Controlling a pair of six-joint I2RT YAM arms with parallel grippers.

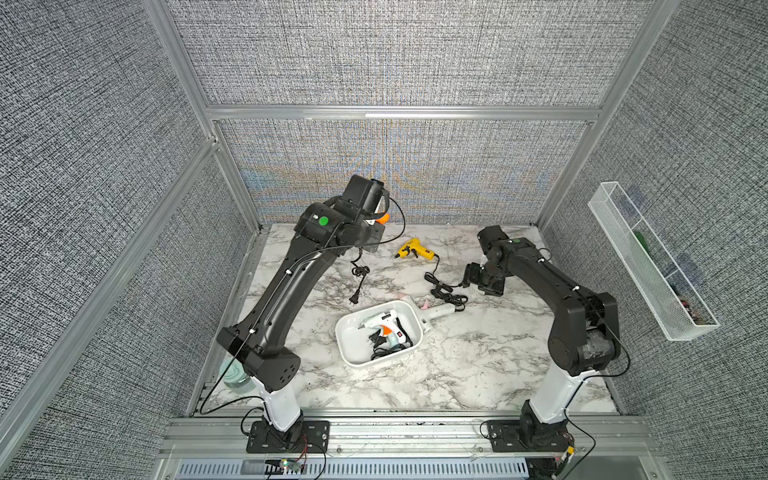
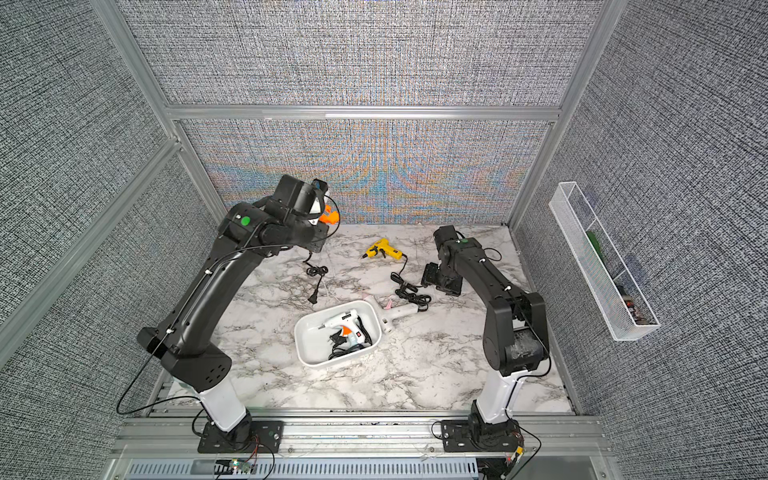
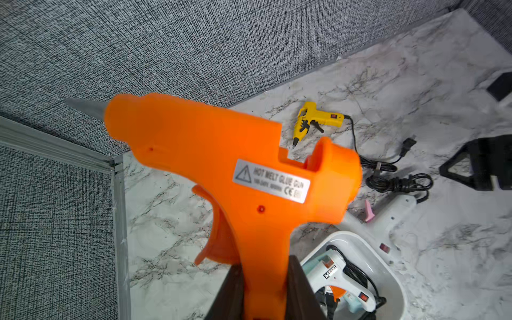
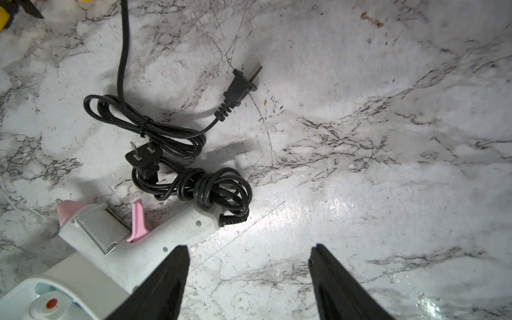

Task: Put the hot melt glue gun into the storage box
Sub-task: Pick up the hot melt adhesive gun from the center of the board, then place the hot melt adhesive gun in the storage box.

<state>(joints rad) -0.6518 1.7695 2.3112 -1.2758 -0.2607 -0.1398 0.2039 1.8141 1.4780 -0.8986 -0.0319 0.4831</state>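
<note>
Status: orange hot melt glue gun in left gripper, outside storage box.
The left gripper clamps the gun's handle high above the table, cord hanging down. The storage box sits well below this gripper, toward the arm bases, with 1 white glue gun inside. The right gripper hangs low with jaws wide and empty; a white-and-pink glue gun lies just beside it, next to the box.
</note>
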